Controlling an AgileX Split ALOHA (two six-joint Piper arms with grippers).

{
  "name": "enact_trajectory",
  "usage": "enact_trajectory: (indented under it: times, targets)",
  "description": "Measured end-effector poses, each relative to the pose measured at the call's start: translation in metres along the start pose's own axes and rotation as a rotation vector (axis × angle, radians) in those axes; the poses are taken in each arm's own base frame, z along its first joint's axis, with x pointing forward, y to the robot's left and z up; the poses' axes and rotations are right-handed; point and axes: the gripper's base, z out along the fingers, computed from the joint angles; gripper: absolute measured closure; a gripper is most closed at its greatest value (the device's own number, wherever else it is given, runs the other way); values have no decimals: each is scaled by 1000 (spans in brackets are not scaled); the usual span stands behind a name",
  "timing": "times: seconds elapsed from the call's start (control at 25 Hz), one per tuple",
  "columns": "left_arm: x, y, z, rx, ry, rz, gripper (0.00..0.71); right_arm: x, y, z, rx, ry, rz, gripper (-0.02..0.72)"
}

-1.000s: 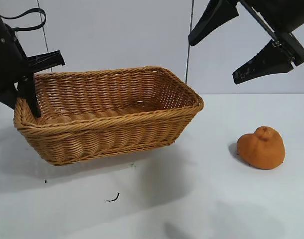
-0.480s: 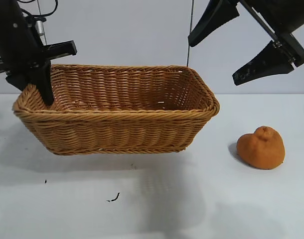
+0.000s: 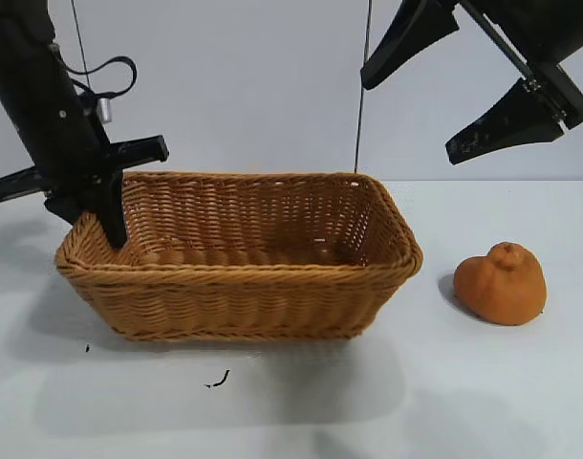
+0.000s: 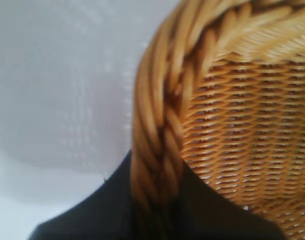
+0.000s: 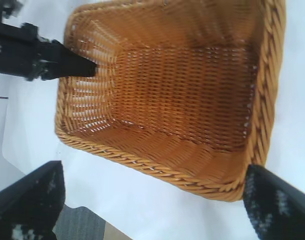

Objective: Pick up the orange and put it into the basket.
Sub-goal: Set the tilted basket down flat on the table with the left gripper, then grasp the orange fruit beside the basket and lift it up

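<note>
The tan wicker basket (image 3: pixel 244 271) is held level just above the left middle of the white table. My left gripper (image 3: pixel 102 212) is shut on the braided rim (image 4: pixel 157 125) at the basket's left end, one finger inside and one outside. The lumpy orange (image 3: pixel 502 283) lies on the table to the right of the basket, apart from it. My right gripper (image 3: pixel 411 115) hangs high above the basket's right end and the orange, open and empty, its fingers (image 5: pixel 32 200) wide apart. From there I look down into the empty basket (image 5: pixel 162 175) and see the left gripper (image 5: pixel 87 67).
A small dark mark (image 3: pixel 218 381) lies on the table in front of the basket. The table edge (image 5: pixel 92 220) shows near the basket in the right wrist view. A white wall stands behind.
The left arm has swung the basket by its rim to the right, levelled it from a tilt and lowered it. The right arm and the orange have not moved.
</note>
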Motion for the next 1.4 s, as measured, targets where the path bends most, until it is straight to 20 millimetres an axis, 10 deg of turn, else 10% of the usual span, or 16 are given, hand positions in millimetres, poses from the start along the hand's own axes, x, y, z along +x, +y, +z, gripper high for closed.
enact_trajectory:
  times: [0.48, 0.72, 0.88, 1.4]
  targets:
    - [-1, 2, 11, 0, 11, -3, 602, 0, 0, 0, 1, 0, 0, 8]
    - [0, 2, 14, 3, 31, -9, 193, 0, 0, 0, 1, 0, 0, 8]
    - [-1, 1, 9, -8, 45, 4, 86, 0, 0, 0, 1, 0, 0, 8]
    - [-18, -22, -92, -32, -155, 128, 65, 0, 0, 0, 1, 0, 0, 8]
